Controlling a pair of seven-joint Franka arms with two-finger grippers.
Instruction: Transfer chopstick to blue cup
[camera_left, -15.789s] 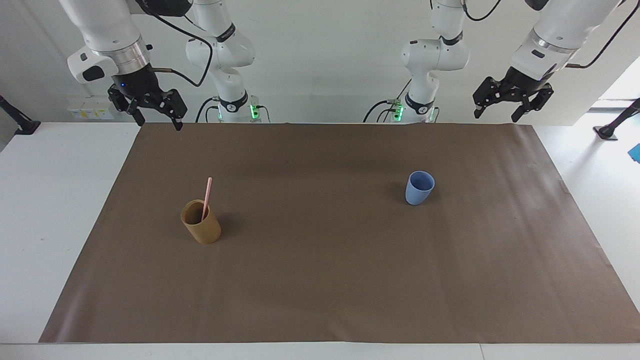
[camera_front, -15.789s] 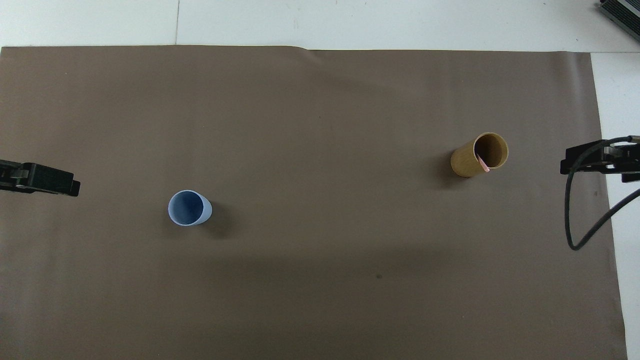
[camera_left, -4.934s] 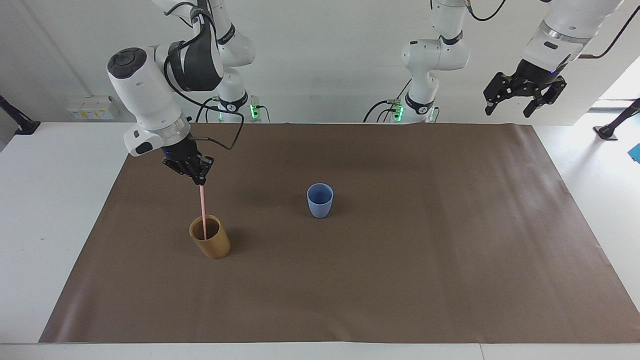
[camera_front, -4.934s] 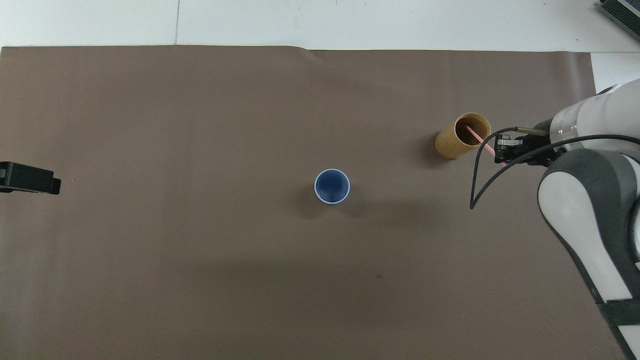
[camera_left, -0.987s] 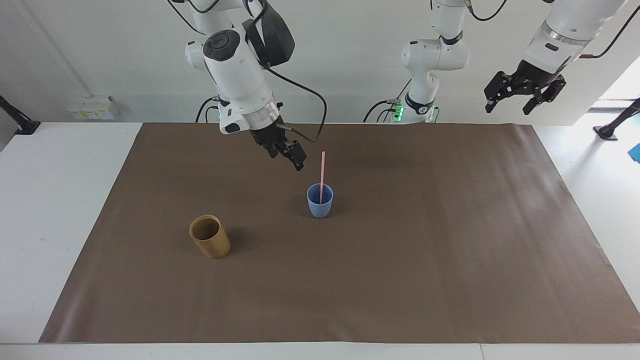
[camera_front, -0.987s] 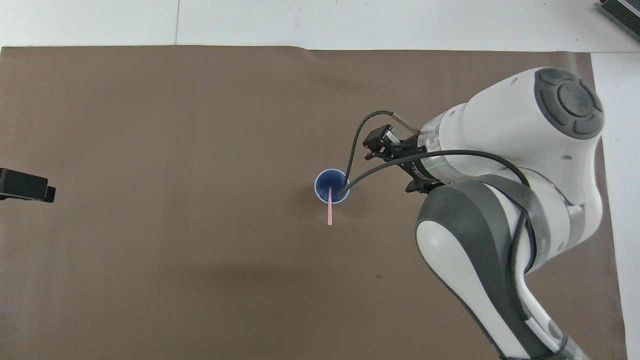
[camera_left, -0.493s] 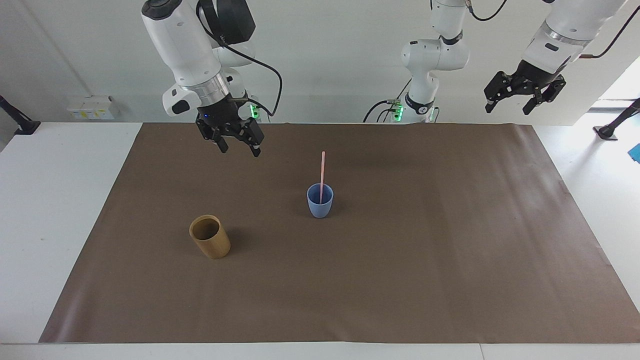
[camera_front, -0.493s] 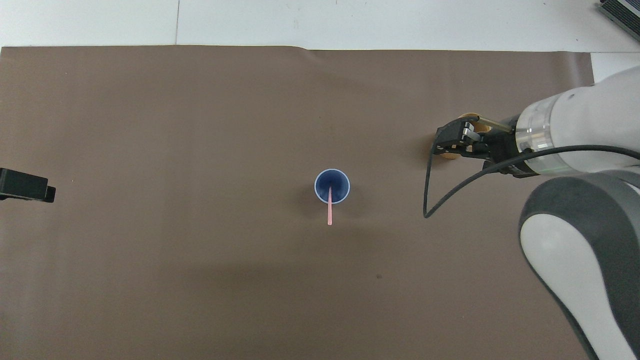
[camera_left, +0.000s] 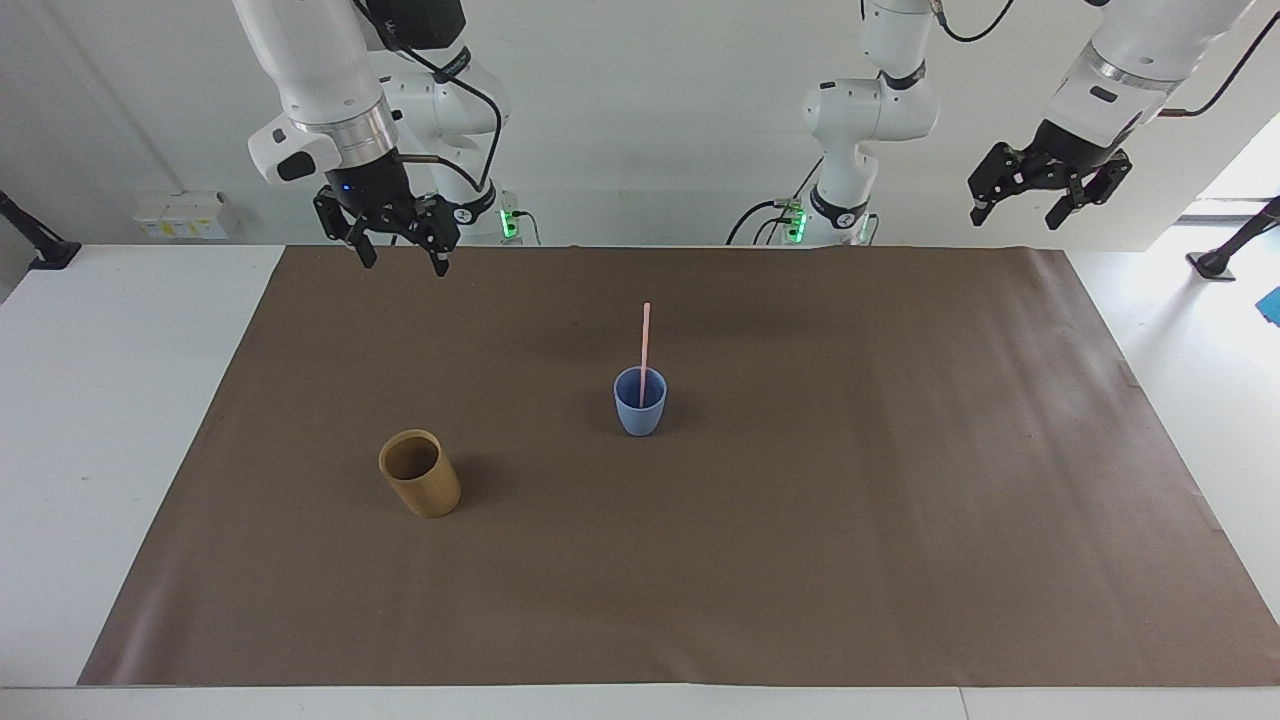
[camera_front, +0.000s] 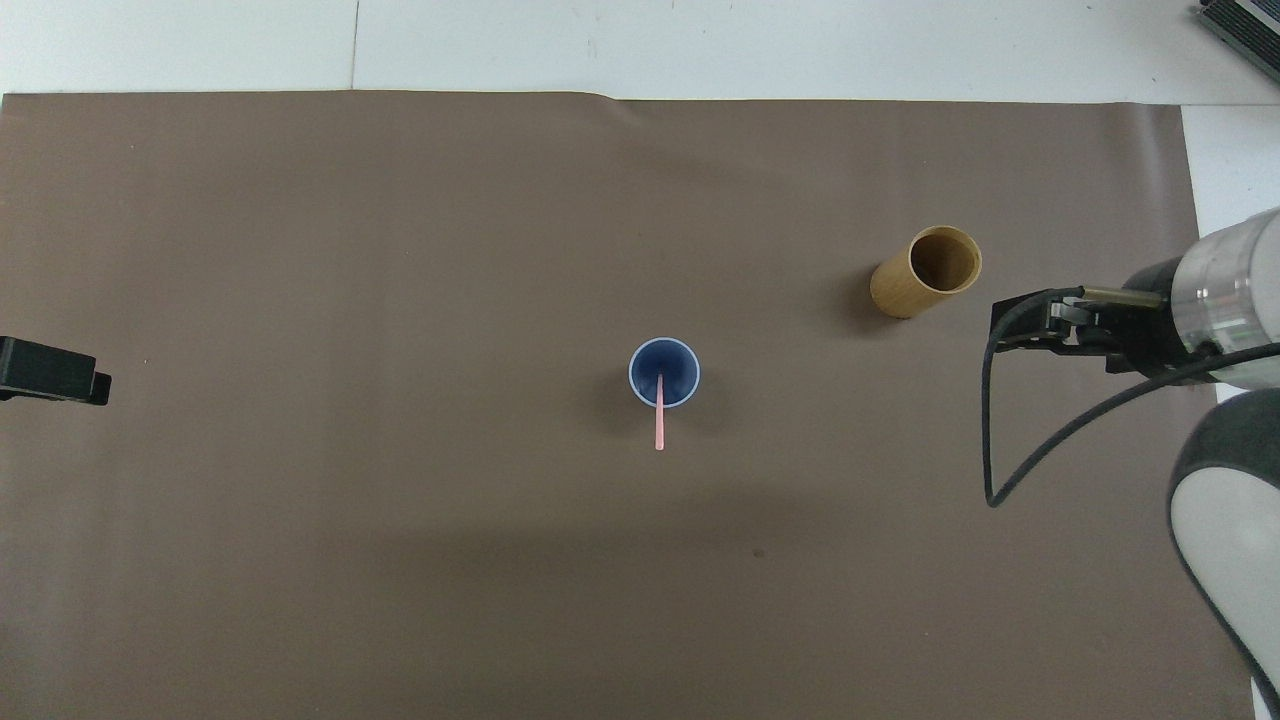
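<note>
Facing view first: the blue cup (camera_left: 640, 401) stands on the brown mat (camera_left: 900, 480), near the middle of the table. The chopstick (camera_left: 645, 340) stands in it, its top end sticking out well above the rim. A tan cup (camera_left: 420, 473) stands farther from the robots than the blue cup, toward the right arm's end of the table, and nothing is in it. The right gripper (camera_left: 400, 258) hangs in the air over the right arm's end of the mat, with its fingers spread apart and nothing between them. The left gripper (camera_left: 1012, 213) waits high up over the left arm's end of the table, also spread apart and holding nothing.

Overhead view next: the blue cup (camera_front: 678, 362) shows its round mouth, with the chopstick (camera_front: 659, 425) leaning out toward the robots. The tan cup (camera_front: 905, 290) is well apart from it. The right gripper (camera_front: 1030, 325) is in the air beside the tan cup. Only the tip of the left gripper (camera_front: 55, 372) shows at the picture's edge.
</note>
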